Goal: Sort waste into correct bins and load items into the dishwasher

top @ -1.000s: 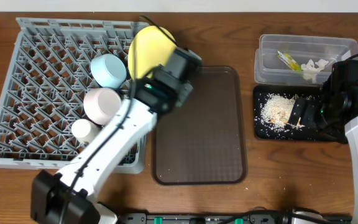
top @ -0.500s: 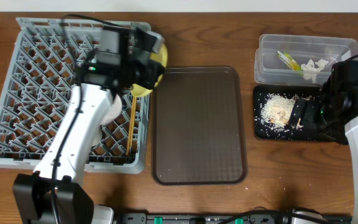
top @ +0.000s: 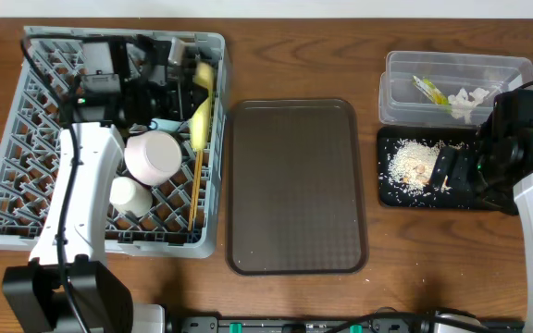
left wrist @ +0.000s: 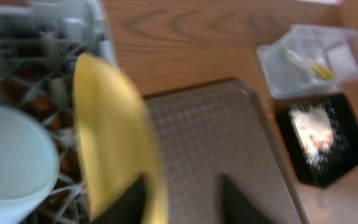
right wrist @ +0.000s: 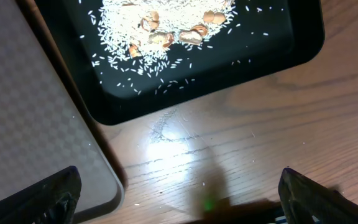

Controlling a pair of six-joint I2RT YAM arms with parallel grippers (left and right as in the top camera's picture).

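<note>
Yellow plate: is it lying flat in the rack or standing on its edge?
Standing on edge. From overhead the yellow plate shows only a thin sliver in the grey dish rack.

A blurred yellow plate [left wrist: 110, 137] is seen on edge in the grey dish rack [left wrist: 98, 31], between a pale bowl [left wrist: 11, 162] and a brown tray [left wrist: 229, 137].

Overhead looks straight down at everything; both nearer wrist views share the flat shiny black rectangular tray [right wrist: 291, 37].
</note>
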